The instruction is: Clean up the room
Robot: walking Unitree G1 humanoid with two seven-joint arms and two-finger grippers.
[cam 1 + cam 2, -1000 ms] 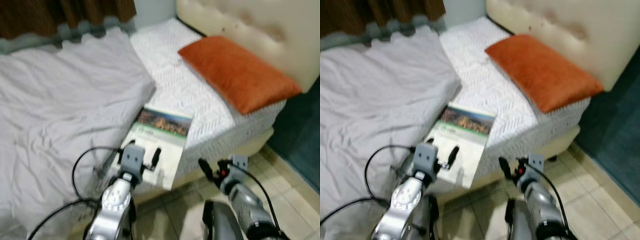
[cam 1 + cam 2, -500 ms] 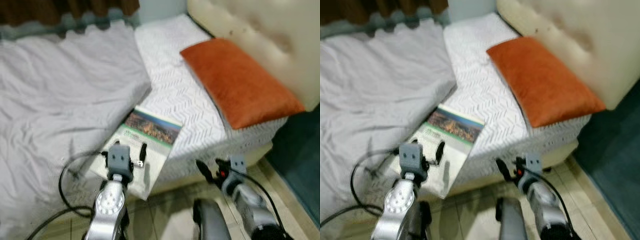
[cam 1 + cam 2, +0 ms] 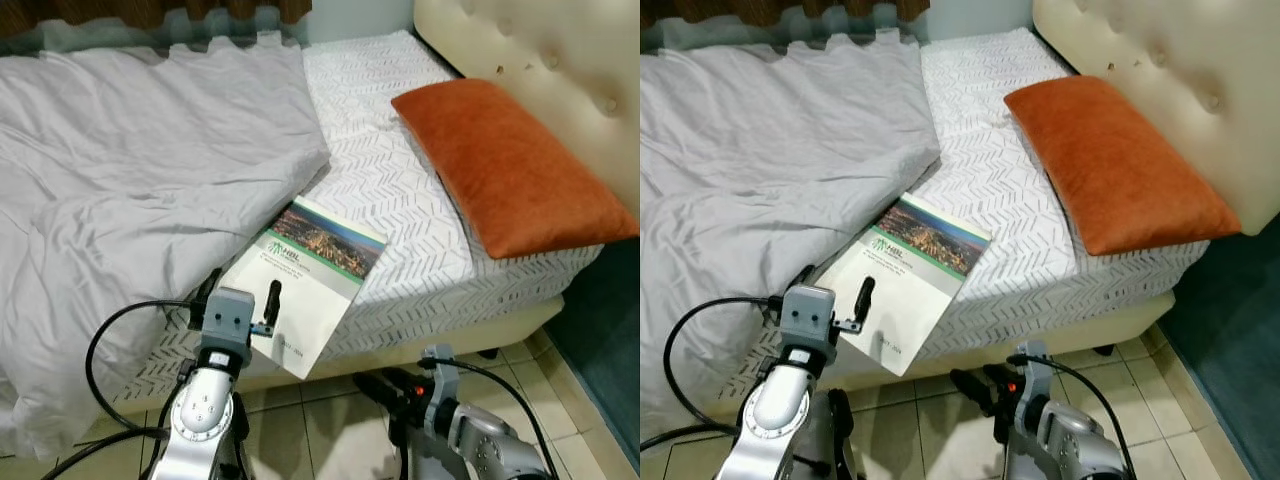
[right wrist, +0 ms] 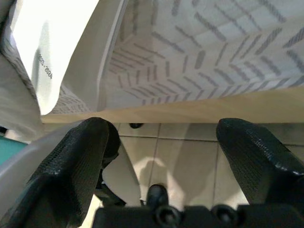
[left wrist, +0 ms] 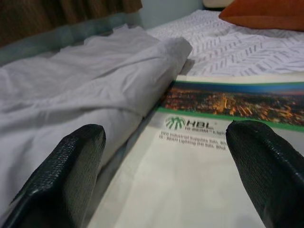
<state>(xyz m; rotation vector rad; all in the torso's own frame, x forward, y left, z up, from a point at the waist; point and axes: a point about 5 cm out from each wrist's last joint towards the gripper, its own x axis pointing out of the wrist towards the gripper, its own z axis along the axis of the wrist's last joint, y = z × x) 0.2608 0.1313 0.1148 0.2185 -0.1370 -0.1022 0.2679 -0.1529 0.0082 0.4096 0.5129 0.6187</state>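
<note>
Across the bed (image 3: pixel 400 215), with its patterned white sheet, rumpled grey duvet (image 3: pixel 130 180) over the robot's left half and orange pillow (image 3: pixel 510 165) against the cream headboard (image 3: pixel 540 60), little sign of tidying yet. Lying at the bed's near edge, a booklet (image 3: pixel 305 280) with a city-lights cover photo, flat on the sheet, its near corner jutting out past the mattress over the tiled floor (image 3: pixel 340 440). Long axis on a diagonal, from that overhanging corner up toward the pillow; photo end farthest from the robot, one long side tucked against the duvet's fold. Poised low over the booklet's near half, left gripper (image 3: pixel 236 303), fingers spread apart and holding nothing. Lower down, by the bed's base above the tiles, right gripper (image 3: pixel 976 382), likewise spread and empty. Judged from this: booklet not yet lifted, clean-up barely begun, duvet unstraightened.
</note>
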